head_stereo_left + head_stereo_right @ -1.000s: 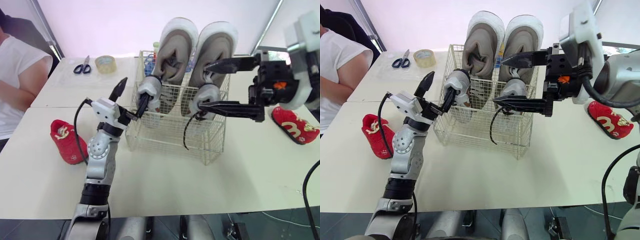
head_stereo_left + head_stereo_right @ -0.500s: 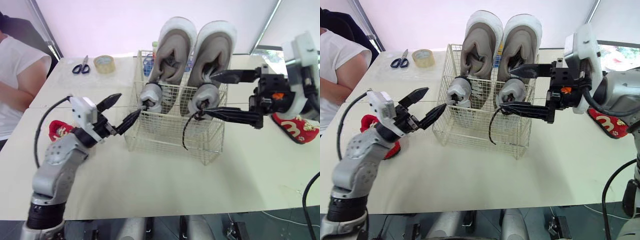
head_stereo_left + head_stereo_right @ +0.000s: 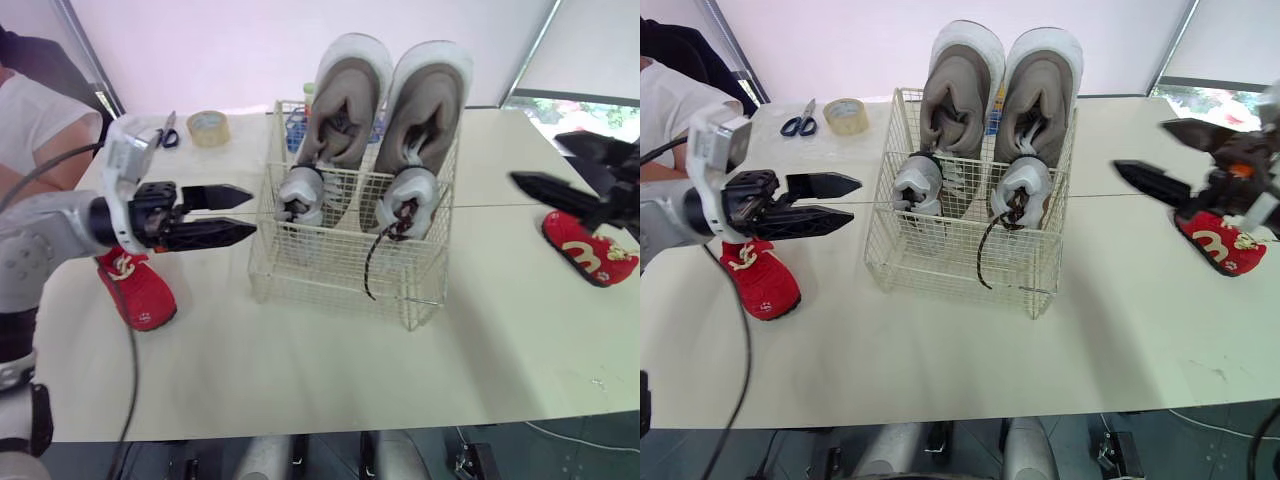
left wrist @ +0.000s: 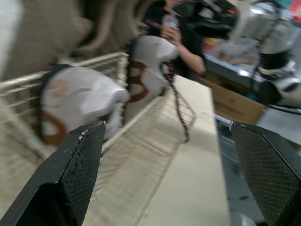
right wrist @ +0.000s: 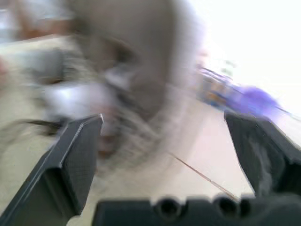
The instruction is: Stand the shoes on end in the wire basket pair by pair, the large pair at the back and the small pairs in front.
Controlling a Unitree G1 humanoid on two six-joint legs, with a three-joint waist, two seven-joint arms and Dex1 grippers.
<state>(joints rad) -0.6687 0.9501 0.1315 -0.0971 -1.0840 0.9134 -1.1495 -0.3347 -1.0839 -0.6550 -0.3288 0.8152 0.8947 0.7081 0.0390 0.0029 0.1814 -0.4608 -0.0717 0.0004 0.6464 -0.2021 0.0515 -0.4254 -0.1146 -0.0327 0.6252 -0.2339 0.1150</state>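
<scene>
The pale table point(image 3: 300, 370) carries everything, with a person point(image 3: 30, 110) in a white top at its far left edge. Near the middle stands the wire basket point(image 3: 330, 272); the large grey pair point(image 3: 345, 95) stands on end along its back, heels up and well above the rim. The left gripper point(image 3: 245, 212) hangs just left of the basket, fingers spread and empty, pointing at its side without touching. The right gripper point(image 3: 1140, 147) is well off to the basket's right, also spread wide and holding nothing, just beside the red shoe point(image 3: 588, 250) lying there. In front of the large pair stands a small grey-and-white pair point(image 3: 300, 190), a black lace trailing from the right one. Another red shoe point(image 3: 135, 290) lies on the left. A tape roll point(image 3: 207, 127) and scissors point(image 3: 165, 130) sit at the back
</scene>
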